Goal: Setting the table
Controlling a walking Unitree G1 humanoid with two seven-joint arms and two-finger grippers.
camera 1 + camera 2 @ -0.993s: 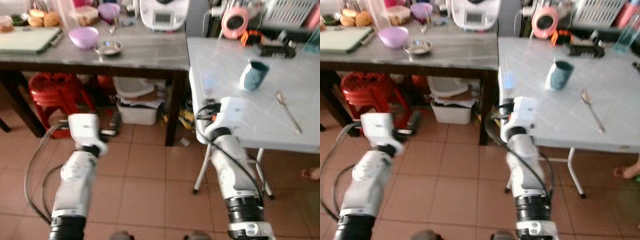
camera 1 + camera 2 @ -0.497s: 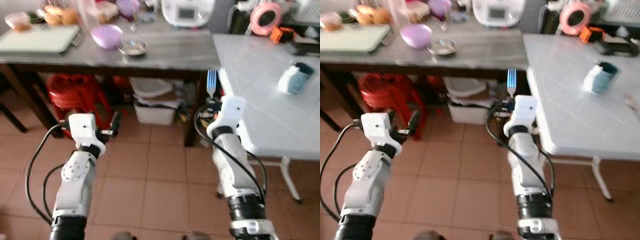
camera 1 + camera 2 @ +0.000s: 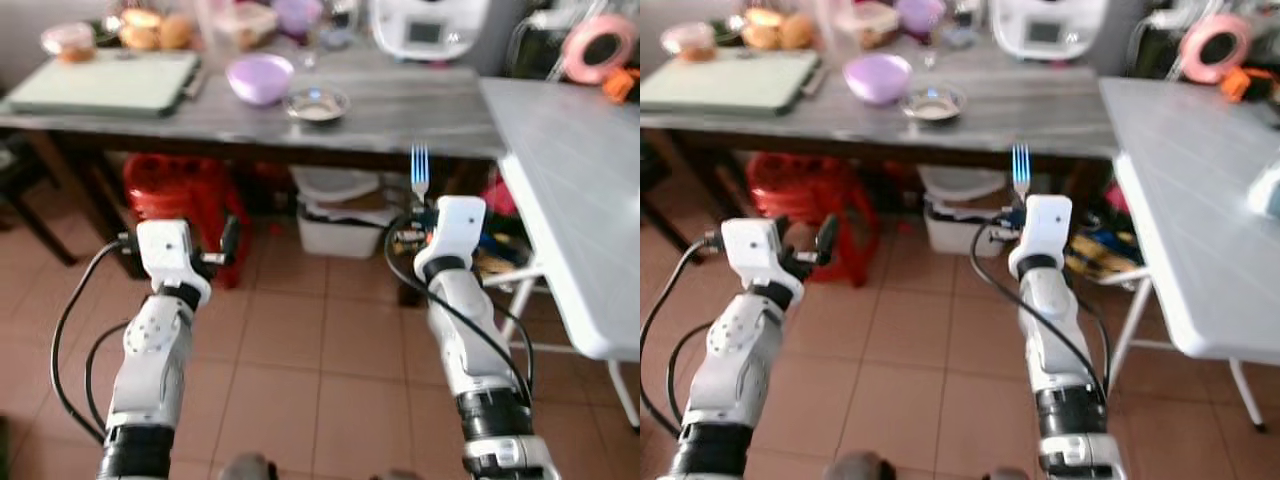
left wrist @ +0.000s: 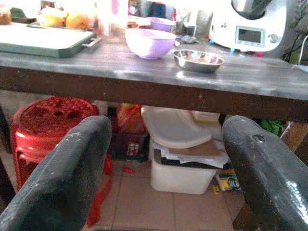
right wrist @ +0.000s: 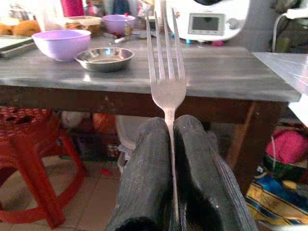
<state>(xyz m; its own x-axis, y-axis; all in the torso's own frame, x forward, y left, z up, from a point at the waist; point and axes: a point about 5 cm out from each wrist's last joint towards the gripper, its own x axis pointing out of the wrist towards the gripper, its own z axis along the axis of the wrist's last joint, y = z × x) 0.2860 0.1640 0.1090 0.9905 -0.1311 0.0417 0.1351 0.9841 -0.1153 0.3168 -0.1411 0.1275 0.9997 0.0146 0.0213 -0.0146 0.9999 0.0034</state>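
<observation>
My right gripper (image 5: pixel 169 129) is shut on the handle of a silver fork (image 5: pixel 166 72), which stands upright with its tines up (image 3: pixel 419 168). It hangs in front of the dark grey-topped table (image 3: pixel 400 110), just below the table's edge. A purple bowl (image 3: pixel 259 77) and a small steel bowl (image 3: pixel 316 103) stand on that table. My left gripper (image 4: pixel 163 159) is open with nothing between its fingers, held at about the same height to the left (image 3: pixel 228 240), out over the tiled floor.
A white folding table (image 3: pixel 580 170) fills the right side, its corner close to my right arm. Under the dark table are a red plastic stool (image 3: pixel 175 190) and a white bin (image 3: pixel 345 215). A green board (image 3: pixel 110 82) and a white appliance (image 3: pixel 430 25) sit on top.
The whole view has swung left: the white table has slid toward the right edge and the dark table now lies ahead. Both arms keep their pose, with the fork still held.
</observation>
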